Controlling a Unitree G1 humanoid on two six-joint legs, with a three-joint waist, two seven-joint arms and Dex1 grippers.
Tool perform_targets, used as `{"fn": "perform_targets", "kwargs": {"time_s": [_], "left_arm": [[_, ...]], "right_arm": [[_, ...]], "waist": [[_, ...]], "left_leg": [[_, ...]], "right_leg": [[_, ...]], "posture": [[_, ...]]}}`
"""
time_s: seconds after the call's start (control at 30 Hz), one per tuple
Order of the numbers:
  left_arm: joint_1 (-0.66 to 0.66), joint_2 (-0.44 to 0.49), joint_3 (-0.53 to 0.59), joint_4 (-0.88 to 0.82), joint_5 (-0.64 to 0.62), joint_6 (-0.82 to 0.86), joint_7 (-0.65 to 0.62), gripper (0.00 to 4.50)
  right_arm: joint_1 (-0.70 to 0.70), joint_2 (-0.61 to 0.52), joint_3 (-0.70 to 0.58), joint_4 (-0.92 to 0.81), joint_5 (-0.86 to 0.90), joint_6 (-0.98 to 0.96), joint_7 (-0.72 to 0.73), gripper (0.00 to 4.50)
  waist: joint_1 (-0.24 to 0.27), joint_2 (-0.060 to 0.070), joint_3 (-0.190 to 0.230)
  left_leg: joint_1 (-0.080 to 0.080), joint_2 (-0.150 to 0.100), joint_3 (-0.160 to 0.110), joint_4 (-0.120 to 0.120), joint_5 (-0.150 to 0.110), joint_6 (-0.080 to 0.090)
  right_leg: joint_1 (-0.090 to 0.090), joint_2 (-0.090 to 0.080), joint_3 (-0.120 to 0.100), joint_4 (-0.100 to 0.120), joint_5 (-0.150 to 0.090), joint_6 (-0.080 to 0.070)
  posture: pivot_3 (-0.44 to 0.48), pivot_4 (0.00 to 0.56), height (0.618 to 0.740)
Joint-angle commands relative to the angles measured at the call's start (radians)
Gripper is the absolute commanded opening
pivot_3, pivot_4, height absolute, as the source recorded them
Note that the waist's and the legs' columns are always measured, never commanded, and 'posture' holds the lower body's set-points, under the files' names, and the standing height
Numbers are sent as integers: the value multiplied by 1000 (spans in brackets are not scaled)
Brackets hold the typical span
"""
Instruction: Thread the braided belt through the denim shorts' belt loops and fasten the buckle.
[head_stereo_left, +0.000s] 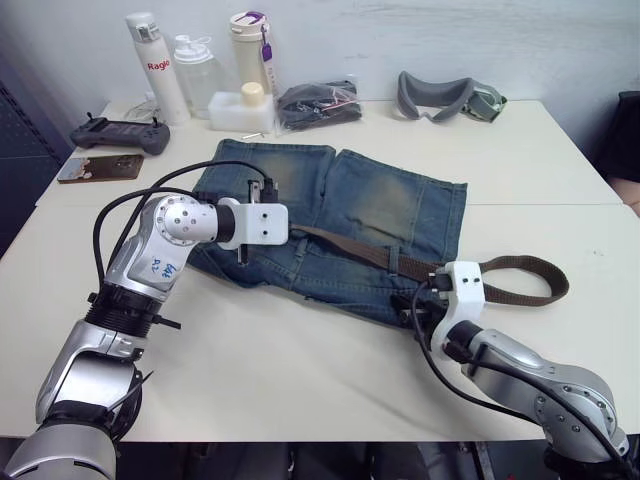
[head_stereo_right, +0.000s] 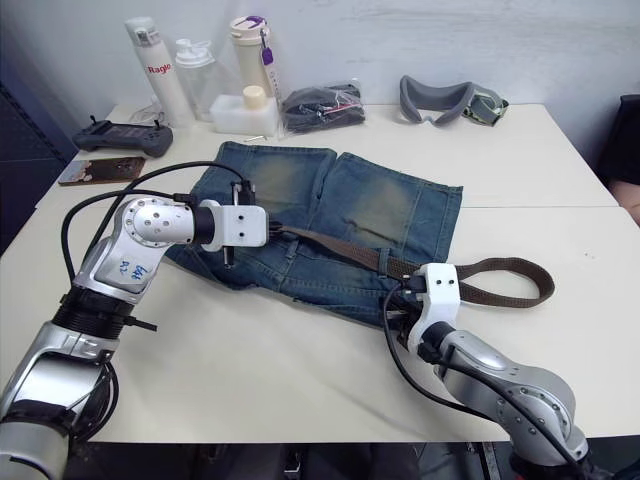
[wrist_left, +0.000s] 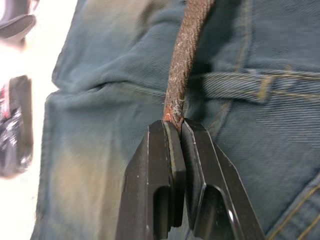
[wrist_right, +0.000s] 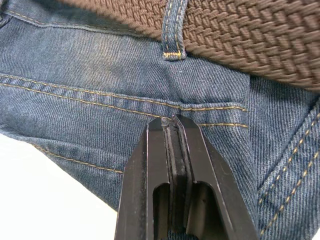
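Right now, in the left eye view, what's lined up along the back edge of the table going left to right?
Black controller → white Raglo bottle → clear bottle → cream-lidded white container → tumbler with purple lid → black bundle in plastic → grey goggles.

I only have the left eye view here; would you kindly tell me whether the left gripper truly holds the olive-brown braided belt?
Observer: Yes. The left wrist view shows the left gripper shut on the end of the olive-brown braided belt.
Operator: Thank you. And the right gripper?
Observer: The right gripper is shut, its tips against the blue denim shorts at a stitched seam.
Operator: Is the belt threaded there?
Observer: Yes, it passes under one blue denim belt loop just beyond those tips.
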Motion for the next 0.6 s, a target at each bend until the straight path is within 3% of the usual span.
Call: {"fn": "perform_targets", "kwargs": {"time_s": [0.03, 0.1, 0.27, 0.4, 0.5, 0.6], "left_arm": [[8, -5, 42, 1, -29, 31, 24, 1427], [9, -7, 76, -3, -84, 117, -6, 2338], [6, 17, 170, -78, -313, 416, -170, 4412], [-7, 44, 203, -99, -391, 525, -222, 4500], [11, 67, 218, -147, -450, 598, -251, 4500], [36, 82, 234, -198, -497, 649, -259, 4500]], "right_arm": [[-19, -61, 3, 13, -44, 40, 83, 0], [-39, -123, -14, -34, -47, 47, 160, 0], [-87, -338, -45, -159, -88, 28, 448, 1720], [-150, -427, 40, -170, -231, -7, 576, 3335], [-212, -451, 196, -149, -404, -10, 622, 4420], [-233, -453, 283, -108, -522, 4, 644, 4420]], "waist": [[-5, 0, 0], [-7, 2, 1], [-8, 4, 3], [-8, 4, 3], [-9, 4, 3], [-9, 4, 3]], "left_leg": [[0, 0, 0, 0, 0, 0], [-1, -1, 0, 0, 0, 0], [-3, -2, 0, -1, 0, 0], [-3, -1, -4, -2, 0, 0], [-3, -2, -4, -2, 0, 0], [-3, -2, -4, -2, 0, -2]], "right_leg": [[0, 0, 0, 0, 0, 0], [-1, 0, 0, 1, 0, 0], [-2, -2, -2, 0, -2, 3], [1, -2, -5, -4, -2, 4], [1, -4, -6, -5, -3, 2], [1, -5, -6, -5, -3, 1]], "posture": [[0, 150, 627], [0, 150, 627], [0, 150, 627], [0, 150, 627], [0, 150, 627], [0, 150, 627]]}}
